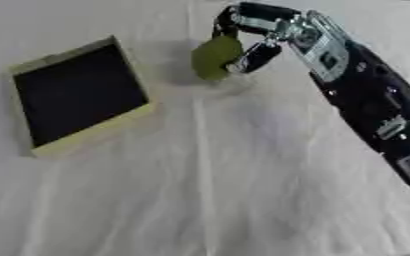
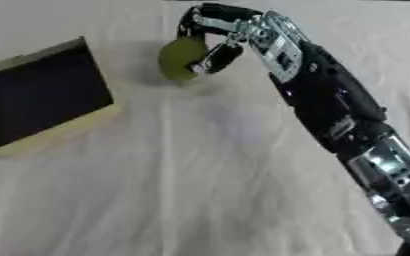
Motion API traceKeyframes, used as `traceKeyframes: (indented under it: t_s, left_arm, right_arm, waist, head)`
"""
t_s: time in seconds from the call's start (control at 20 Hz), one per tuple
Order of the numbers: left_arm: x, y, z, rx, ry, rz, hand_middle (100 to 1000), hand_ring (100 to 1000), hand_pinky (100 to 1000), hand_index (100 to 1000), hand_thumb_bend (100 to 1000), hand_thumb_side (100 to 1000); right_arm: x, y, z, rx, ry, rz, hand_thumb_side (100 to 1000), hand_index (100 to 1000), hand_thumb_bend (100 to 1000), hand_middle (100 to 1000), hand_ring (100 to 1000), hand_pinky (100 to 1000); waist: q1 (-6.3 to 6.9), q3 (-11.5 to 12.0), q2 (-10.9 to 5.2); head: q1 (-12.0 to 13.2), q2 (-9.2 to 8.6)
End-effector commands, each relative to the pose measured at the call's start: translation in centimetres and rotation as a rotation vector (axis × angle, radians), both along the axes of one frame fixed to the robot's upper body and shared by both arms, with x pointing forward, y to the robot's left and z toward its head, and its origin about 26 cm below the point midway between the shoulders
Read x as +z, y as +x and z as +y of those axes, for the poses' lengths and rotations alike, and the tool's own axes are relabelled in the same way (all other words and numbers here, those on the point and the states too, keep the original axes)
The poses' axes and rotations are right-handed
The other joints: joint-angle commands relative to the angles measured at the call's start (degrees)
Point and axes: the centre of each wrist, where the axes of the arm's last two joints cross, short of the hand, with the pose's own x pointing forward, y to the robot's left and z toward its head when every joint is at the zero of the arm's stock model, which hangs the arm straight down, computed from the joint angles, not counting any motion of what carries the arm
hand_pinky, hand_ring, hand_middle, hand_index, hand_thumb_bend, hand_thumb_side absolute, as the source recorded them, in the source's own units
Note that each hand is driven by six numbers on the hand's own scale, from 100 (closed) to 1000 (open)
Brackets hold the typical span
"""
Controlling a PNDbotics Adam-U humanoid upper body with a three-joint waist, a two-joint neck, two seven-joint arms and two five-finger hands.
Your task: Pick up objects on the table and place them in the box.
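- The right hand [image 1: 259, 37] reaches in from the right side, its arm stretched diagonally across the white cloth-covered table [image 1: 226, 190] toward the far middle of the work area.
- Its fingers curl over the top of a yellow-green rounded object [image 1: 214, 57], and the thumb presses against the object's right flank — so the hand is closed around it, not spread flat.
- The object sits at the tips of the hand, on the side facing the box; most of its left face is bare, only its upper and right edges are covered by fingers.
- A soft shadow lies on the cloth just below and to the left of the object, touching its lower edge. Whether the object is already lifted clear or just resting on the cloth, I cannot tell.
- The grip from above and the side looks chosen so the object can be carried leftward and let go from above, leaving its underside free.
- The box [image 1: 125, 122] lies to the left, well apart from the object, tilted askew on the cloth; it has pale tan walls and a dark interior, and nothing shows inside it.
- The open top faces up, which suits a drop from above — the hand would need to travel left and a little nearer to get over it.
- The left hand shows in neither view.
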Motion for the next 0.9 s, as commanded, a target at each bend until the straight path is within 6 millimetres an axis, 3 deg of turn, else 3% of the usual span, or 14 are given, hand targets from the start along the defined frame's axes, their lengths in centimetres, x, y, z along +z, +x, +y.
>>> traceKeyframes:
  t_s: [0.05, 0.3, 0.55, 0.9]
  left_arm:
    - [0.7, -0.4, 0.3, 0.014, 0.015, -0.027, 603, 737, 756, 713, 142, 575]
    - [0.7, -0.4, 0.4, 0.017, 0.017, -0.028, 603, 736, 757, 713, 145, 570]
    - [1.0, -0.4, 0.2, 0.007, 0.016, -0.041, 604, 736, 758, 714, 154, 559]
    - [2.2, -0.3, -0.6, -0.032, 0.016, -0.096, 607, 735, 761, 716, 187, 515]
  right_arm:
    - [3.6, -1.2, 0.1, 0.05, 0.002, -0.079, 100, 600, 193, 554, 545, 569]
    - [6.2, -2.8, 1.9, 0.133, 0.023, -0.121, 100, 598, 179, 551, 543, 571]
    - [8.0, -4.1, 4.9, 0.221, 0.041, -0.134, 100, 596, 174, 550, 541, 570]
    - [7.9, -4.6, 9.7, 0.302, 0.003, -0.143, 100, 596, 182, 548, 541, 570]
  waist:
    - [0.07, -0.17, -1.82]
    - [-0.08, -0.16, -2.11]
    - [-0.14, 0.5, -2.26]
    - [-0.07, 2.28, -2.17]
  head:
    - [0.21, 0.47]
    - [0.22, 0.69]
    - [-0.96, 0.79]
    - [-4.74, 1.11]
